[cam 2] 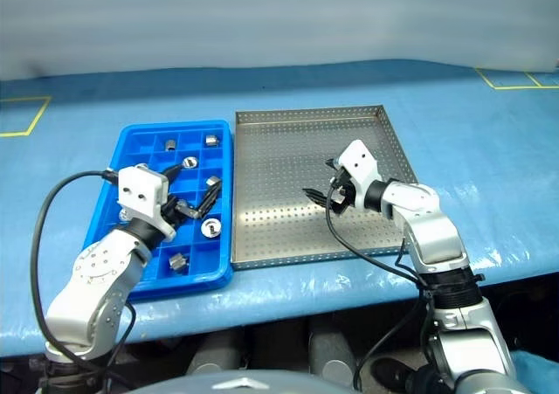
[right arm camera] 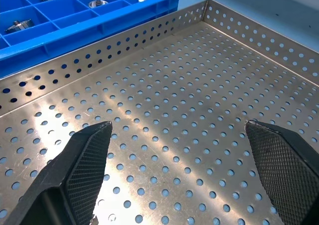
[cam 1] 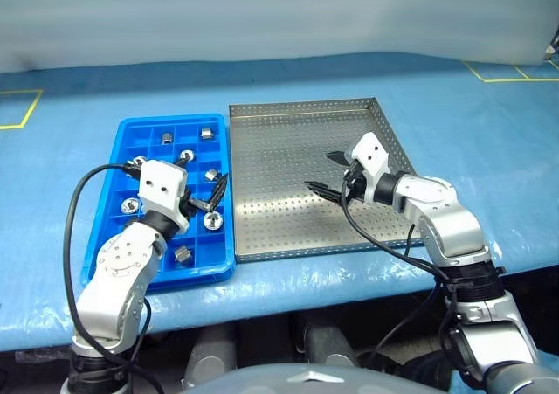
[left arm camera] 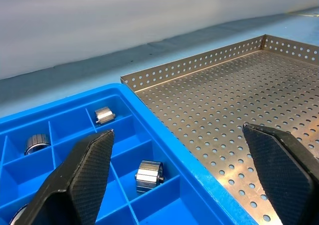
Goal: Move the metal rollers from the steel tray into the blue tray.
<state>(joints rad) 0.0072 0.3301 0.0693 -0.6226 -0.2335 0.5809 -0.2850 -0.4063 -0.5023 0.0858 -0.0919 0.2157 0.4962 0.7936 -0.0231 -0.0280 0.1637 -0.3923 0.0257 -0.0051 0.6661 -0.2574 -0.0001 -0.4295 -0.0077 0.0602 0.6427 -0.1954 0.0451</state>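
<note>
Steel tray: we see the large square grey metal tray w/ perforated floor and low rim (cam 1: 288, 228) on the blue-covered table (cam 1: 489, 123), touching the right side of the blue tray.
Steel tray contents: the perforated floor we can see holds no rollers – part of it sits behind the right arm.
Blue tray: bright blue rectangular plastic tray w/ grid of small square compartments (cam 1: 127, 132), left of the steel tray, long side against it.
Rollers: small shiny silver metal cylinders w/ central hole (cam 1: 206, 133) – we count abt seven visible, all in blue tray compartments, one per cell, spread from far row to near row; some cells hidden under the left arm.
Rollers, close view: left wrist view shows three (left arm camera: 149, 176) lying on their sides in separate cells nr the tray's edge.
Left gripper: two black fingers spread wide (cam 1: 210, 197), nothing between them; we see it over the blue tray's right columns, pointing toward the steel tray.
Left fingers: one pad (left arm camera: 87, 172) over the blue cells, the other over the steel floor.
Right gripper: fingers also spread wide (cam 1: 325, 173), empty – hovers above the middle of the steel tray, pointing left.
Right fingers: textured pad (right arm camera: 87, 170) above bare perforated metal, not touching it as far as we can tell.
</note>
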